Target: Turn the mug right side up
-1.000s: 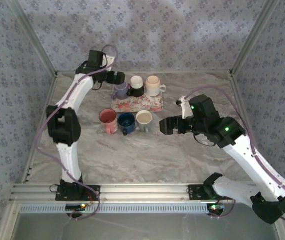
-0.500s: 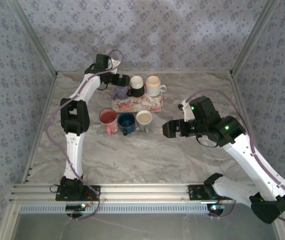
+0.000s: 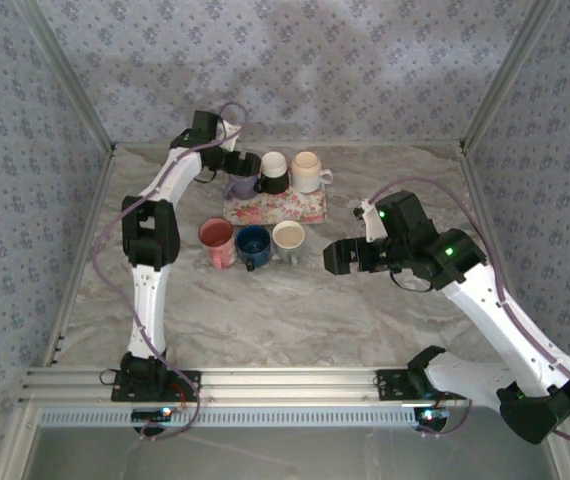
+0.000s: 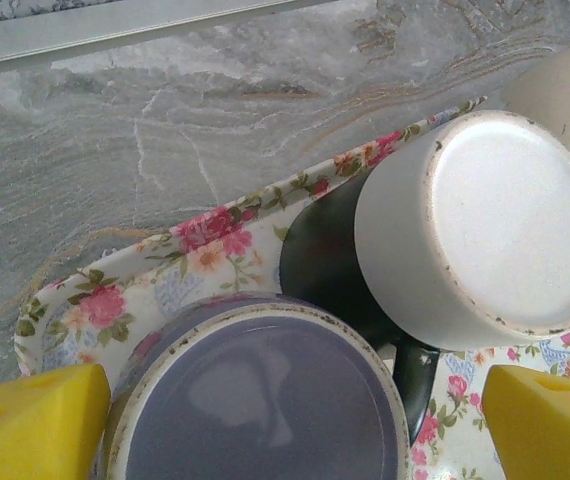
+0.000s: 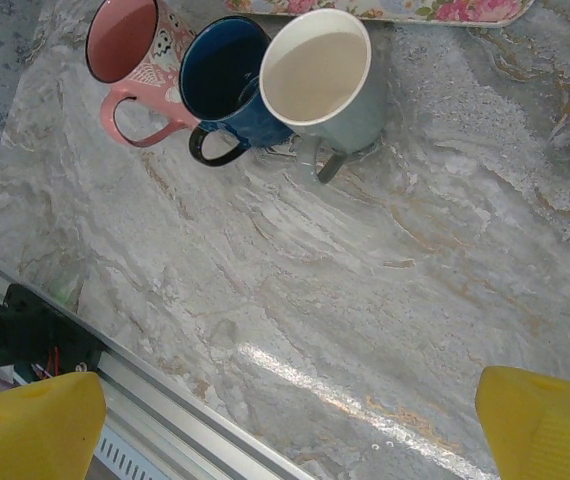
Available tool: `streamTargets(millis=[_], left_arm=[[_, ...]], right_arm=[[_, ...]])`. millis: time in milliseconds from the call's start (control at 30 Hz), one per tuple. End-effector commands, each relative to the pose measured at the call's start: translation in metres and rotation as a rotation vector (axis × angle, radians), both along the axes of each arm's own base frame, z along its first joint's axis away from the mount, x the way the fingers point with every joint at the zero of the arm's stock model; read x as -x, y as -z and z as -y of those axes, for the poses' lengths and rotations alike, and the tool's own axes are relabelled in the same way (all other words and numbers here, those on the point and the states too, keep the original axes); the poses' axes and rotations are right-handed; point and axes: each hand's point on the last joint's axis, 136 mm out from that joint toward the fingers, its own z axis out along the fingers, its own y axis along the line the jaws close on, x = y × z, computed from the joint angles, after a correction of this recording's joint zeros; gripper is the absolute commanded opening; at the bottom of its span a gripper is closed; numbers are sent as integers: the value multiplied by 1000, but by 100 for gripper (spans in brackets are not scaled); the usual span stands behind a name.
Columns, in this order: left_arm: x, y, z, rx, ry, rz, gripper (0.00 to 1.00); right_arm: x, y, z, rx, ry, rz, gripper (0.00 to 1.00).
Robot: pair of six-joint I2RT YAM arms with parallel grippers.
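Observation:
A purple mug (image 4: 255, 400) stands upside down at the left end of a flowered tray (image 4: 115, 290), its base facing up. My left gripper (image 4: 290, 425) is open, with one yellow fingertip (image 4: 35, 425) on each side of that mug; no contact shows. Beside it a white mug with a black handle (image 4: 495, 220) is also upside down. From above, the left gripper (image 3: 239, 168) sits over the purple mug (image 3: 237, 188). My right gripper (image 3: 340, 257) is open over bare marble with nothing between its fingers.
A cream mug (image 3: 307, 172) stands at the tray's right end. In front of the tray (image 3: 300, 208), a pink mug (image 5: 130, 45), a blue mug (image 5: 227, 75) and a white mug (image 5: 320, 75) stand upright in a row. An aluminium rail (image 5: 195, 420) runs along the near edge.
The left arm has folded inward and its gripper has come closer over the purple mug. The right gripper has barely moved. The mugs have not moved.

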Motion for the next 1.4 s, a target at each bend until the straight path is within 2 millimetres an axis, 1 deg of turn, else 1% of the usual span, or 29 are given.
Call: streamTargets(millis=[0, 67, 133, 200, 267, 300, 433, 467, 567, 633, 800, 1000, 1267, 1367], left_arm=[[15, 17, 6, 19, 28, -86, 95], [19, 15, 10, 21, 37, -91, 93], [28, 16, 15, 5, 52, -116, 92], [33, 15, 16, -18, 53, -122, 90], [37, 16, 14, -53, 41, -129, 87], [40, 16, 13, -73, 33, -134, 86], [48, 16, 4, -160, 9, -128, 83], [50, 18, 3, -181, 8, -127, 84], [56, 25, 5, -240, 45, -126, 94], [58, 29, 8, -269, 71, -124, 99], [57, 31, 6, -305, 77, -124, 99], [56, 34, 2, -326, 70, -133, 95], [55, 44, -3, -363, 74, -140, 89], [54, 50, -4, -372, 74, -148, 90]], right_arm=[[1, 0, -1, -10, -13, -2, 97], [1, 1, -1, -6, -12, -2, 97], [1, 2, 0, -5, -11, -4, 97], [0, 1, -1, -14, -7, 2, 97], [-1, -2, -1, -23, -1, 9, 97], [2, 11, 0, -8, 1, -14, 97], [1, 13, 2, -7, 13, -12, 97], [1, 13, 2, -9, 16, -12, 97], [3, 17, 3, -10, 22, -16, 97], [4, 19, 4, -8, 24, -21, 97], [7, 22, 5, -1, 23, -30, 97], [8, 23, 5, 4, 22, -32, 97], [10, 29, 6, 11, 23, -40, 97], [11, 31, 6, 13, 20, -47, 97]])
